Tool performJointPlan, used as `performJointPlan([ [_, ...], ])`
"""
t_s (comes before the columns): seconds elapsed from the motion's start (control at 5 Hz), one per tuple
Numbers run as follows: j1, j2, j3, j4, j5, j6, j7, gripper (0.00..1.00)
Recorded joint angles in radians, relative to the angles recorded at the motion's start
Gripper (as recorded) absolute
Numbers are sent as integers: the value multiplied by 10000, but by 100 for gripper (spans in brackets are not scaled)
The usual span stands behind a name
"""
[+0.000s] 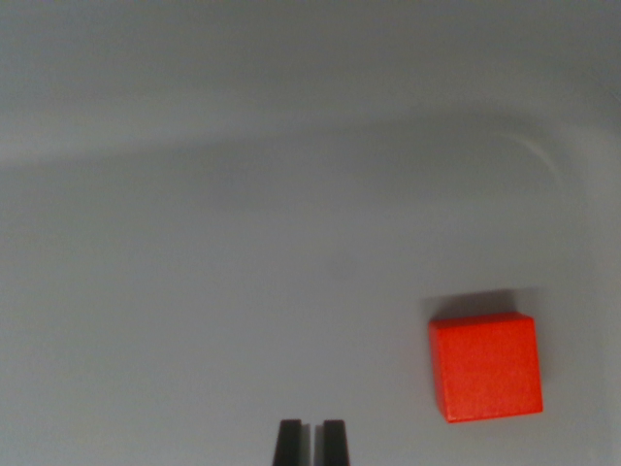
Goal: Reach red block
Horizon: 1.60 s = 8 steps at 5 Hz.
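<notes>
Under your wrist camera: you are looking down on a plain pale grey surface.
Surface: smooth and matte; a faint curved edge runs across the far side and bends down at the far right, though you cannot tell whether it is the wall of a tray.
Gripper: at the near edge, just left of centre, you see only two dark fingertips; they stand almost together with a thin gap between, hold nothing and touch nothing.
Red block: to the right of the gripper and slightly farther, apart from it, flat on the surface, a dark shadow along its far side.
Writing: none readable on the block's visible faces.
</notes>
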Motion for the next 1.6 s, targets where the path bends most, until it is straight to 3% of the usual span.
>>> performJointPlan([
  [0.2, 0, 0, 0, 0, 0, 0, 0, 0],
  [0.4, -122, 236, -74, -205, 10, -448, -95, 0],
  [0.6, -122, 236, -74, -205, 10, -448, -95, 0],
  [0.8, -240, 467, -146, -405, 20, -884, -187, 0],
  [1.0, -240, 467, -146, -405, 20, -884, -187, 0],
  [1.2, -349, 677, -212, -587, 29, -1282, -272, 0],
  [1.4, -349, 677, -212, -587, 29, -1282, -272, 0],
  [1.6, -449, 872, -273, -756, 37, -1651, -350, 0],
])
